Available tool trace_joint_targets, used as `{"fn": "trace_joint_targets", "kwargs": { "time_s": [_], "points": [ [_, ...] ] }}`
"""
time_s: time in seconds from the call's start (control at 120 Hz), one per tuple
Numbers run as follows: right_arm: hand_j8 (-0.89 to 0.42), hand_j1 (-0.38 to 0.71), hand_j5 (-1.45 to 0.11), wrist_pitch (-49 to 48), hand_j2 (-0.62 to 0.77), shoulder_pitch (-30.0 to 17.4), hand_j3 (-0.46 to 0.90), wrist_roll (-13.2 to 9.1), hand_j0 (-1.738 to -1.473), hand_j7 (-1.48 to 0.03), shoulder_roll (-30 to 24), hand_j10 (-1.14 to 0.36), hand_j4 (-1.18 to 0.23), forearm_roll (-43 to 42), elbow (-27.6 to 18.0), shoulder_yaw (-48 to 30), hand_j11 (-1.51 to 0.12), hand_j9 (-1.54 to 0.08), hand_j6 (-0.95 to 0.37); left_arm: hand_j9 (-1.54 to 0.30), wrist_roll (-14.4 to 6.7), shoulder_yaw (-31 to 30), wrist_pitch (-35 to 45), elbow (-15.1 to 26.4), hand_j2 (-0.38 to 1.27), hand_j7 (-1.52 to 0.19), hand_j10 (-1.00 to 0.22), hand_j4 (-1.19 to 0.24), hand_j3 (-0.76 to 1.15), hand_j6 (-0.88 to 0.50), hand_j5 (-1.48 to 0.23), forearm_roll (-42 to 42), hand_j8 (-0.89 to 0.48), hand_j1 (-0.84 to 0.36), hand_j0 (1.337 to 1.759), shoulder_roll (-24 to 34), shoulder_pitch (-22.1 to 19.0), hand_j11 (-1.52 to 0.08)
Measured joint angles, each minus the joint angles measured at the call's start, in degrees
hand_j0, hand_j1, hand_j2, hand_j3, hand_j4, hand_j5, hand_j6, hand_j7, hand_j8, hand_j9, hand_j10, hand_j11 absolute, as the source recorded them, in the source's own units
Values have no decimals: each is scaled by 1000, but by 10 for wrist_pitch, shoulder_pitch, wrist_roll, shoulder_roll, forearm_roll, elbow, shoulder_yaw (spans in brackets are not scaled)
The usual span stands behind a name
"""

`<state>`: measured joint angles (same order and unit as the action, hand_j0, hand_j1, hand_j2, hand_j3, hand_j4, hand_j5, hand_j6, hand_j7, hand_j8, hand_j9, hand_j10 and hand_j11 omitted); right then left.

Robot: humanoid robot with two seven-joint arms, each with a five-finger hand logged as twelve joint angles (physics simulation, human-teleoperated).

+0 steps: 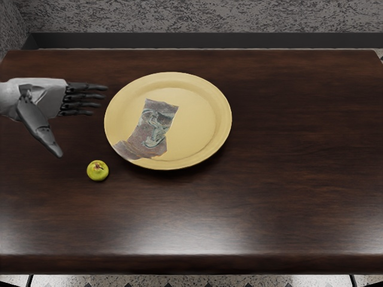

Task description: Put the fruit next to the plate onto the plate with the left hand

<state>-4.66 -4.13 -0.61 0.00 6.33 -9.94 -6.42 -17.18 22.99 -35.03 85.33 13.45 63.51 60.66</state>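
The small round yellow-green fruit (97, 170) sits on the table just off the lower left edge of the round yellow plate (206, 98), near it but not touching. The step in hand looks like the reach, with nothing grasped yet. To do it well, the hand should come down over the fruit from above and a little from the left, thumb on one side and fingers on the other, so that closing them does not nudge it away. It is round and would likely roll at a glancing touch. Once gripped, it needs a lift high enough to clear the plate's raised rim, then a short carry to the right.

The fruit looks like a tiny apple, glossy, with a brownish dimple at its top where a stem would be. The plate carries a grey-brown patterned patch across its middle and lower left.

The grey metal left hand (45, 101) hovers up and to the left of the fruit, well apart from it, dark fingers (87, 95) stretched straight toward the plate and thumb splayed downward, holding nothing. All rests on a dark polished wooden table (287, 191)
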Motion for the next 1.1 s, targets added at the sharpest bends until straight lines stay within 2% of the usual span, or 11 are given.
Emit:
{"fn": "trace_joint_targets", "kwargs": {
  "time_s": [0.117, 0.217, 0.267, 0.317, 0.408, 0.55, 0.617, 0.742, 0.775, 0.992, 1.1],
  "points": [
    [-33, -310, -43, 0, -7, 0, 0, 0, -1658, -43, 0, -33, -33, 0, 0, 0, -43, -43, -33, 0, 3, 10, 0, 27, 0, 0, -2, -2, 0, -2, 0, 102, -2, 349, 1658, 6, -5, 0],
    [-33, -310, -43, 0, -7, 0, 0, 0, -1658, -43, 0, -33, -33, 0, 0, 0, -43, -43, -33, 0, 11, 14, 20, 43, 0, 0, -3, -3, 0, -4, 0, 156, -4, 349, 1658, 4, -33, 0],
    [-33, -310, -43, 0, -7, 0, 0, 0, -1658, -43, 0, -33, -33, 0, 0, 0, -43, -43, -33, 0, 28, 15, 50, 47, 0, 0, -3, -3, 0, -4, 0, 185, -4, 349, 1658, 3, -57, 0],
    [-33, -310, -43, 0, -7, 0, 0, 0, -1658, -43, 0, -33, -33, 0, 0, 0, -43, -43, -33, 0, 58, 15, 88, 53, 1, 0, -4, -4, 0, -5, -1, 215, -5, 349, 1658, 3, -83, 0],
    [-33, -310, -43, 0, -7, 0, 0, 0, -1658, -43, 0, -33, -33, 0, 0, 0, -43, -43, -33, 0, 102, 16, 137, 59, 1, -1, -5, -5, 0, -7, -1, 249, -6, 349, 1658, 5, -102, 0],
    [-33, -310, -43, 0, -7, 0, 0, 0, -1658, -43, 0, -33, -33, 0, 1, 0, -43, -43, -33, 0, 130, 16, 210, 67, 2, -1, -6, -6, 0, -7, -1, 267, -7, 349, 1658, 5, -152, 0],
    [-33, -310, -43, 0, -7, 0, 0, 0, -1658, -43, 0, -33, -33, 0, 1, 0, -43, -43, -33, 0, 154, 16, 258, 70, 2, -1, -6, -6, 0, -8, -1, 270, -7, 349, 1658, 7, -189, 0],
    [-33, -310, -43, 0, -7, 1, 0, 0, -1658, -43, 0, -33, -33, 0, 1, 0, -43, -43, -33, 0, 178, 16, 312, 74, 3, -1, -6, -6, 0, -8, -1, 271, -8, 349, 1658, 1, -209, 0],
    [-33, -310, -43, 0, -7, 2, 0, 0, -1658, -43, 0, -33, -33, 0, 0, 0, -43, -43, -33, 0, 194, 16, 334, 77, 3, -1, -5, -6, 0, -7, -1, 271, -7, 349, 1658, 0, -227, 0],
    [-33, -310, -43, 0, -7, 4, 0, 0, -1658, -43, 0, -33, -33, 0, -1, 0, -43, -43, -33, 0, 340, 14, 469, 104, 5, -1, -5, -5, 0, -7, -1, 306, -7, 349, 1658, -2, -320, 0],
    [-33, -310, -43, 0, -7, 5, 0, 0, -1658, -43, 0, -33, -33, 0, -1, 0, -43, -43, -33, 0, 385, 13, 490, 109, 5, -1, -4, -4, 0, -6, -1, 317, -6, 349, 1658, -19, -355, 0]
  ]
}}
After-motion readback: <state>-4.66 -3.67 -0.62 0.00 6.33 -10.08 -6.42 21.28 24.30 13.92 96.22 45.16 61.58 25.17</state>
